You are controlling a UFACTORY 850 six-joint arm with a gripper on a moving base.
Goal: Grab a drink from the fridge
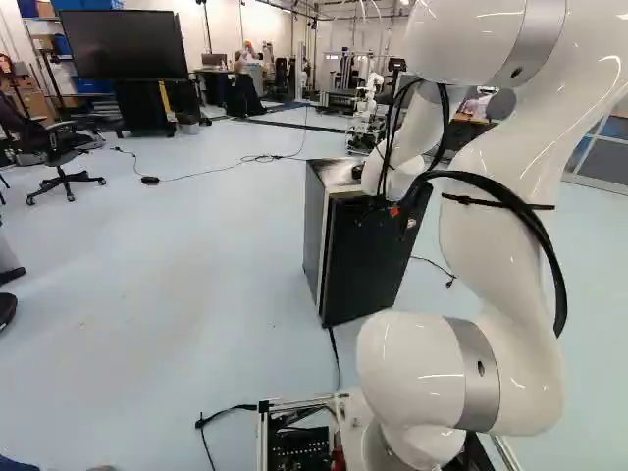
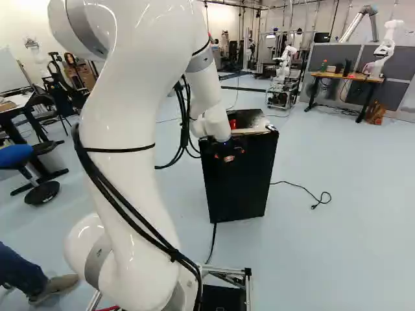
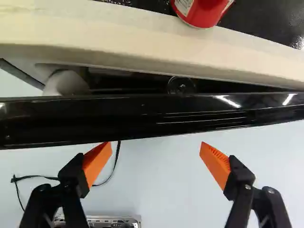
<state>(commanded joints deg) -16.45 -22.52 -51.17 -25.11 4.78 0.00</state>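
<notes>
Your end effector (image 3: 156,145) was wide open, empty, near the door (image 3: 142,123); red can (image 3: 202,10) sat atop the fridge (image 1: 358,265), drinks inside unseen; no drink was in grip; opening, grabbing & removal prob. all remained.

Has a pale blue floor (image 1: 177,255) and white walls (image 2: 224,18). At the left of the left base view, shows shelving (image 1: 44,20), a big dark screen (image 1: 123,44) and a black swivel chair (image 1: 61,147). In the right base view, has a blue-seated stool (image 2: 16,154) at the left and grey partitions (image 2: 334,52) at the right.
</notes>
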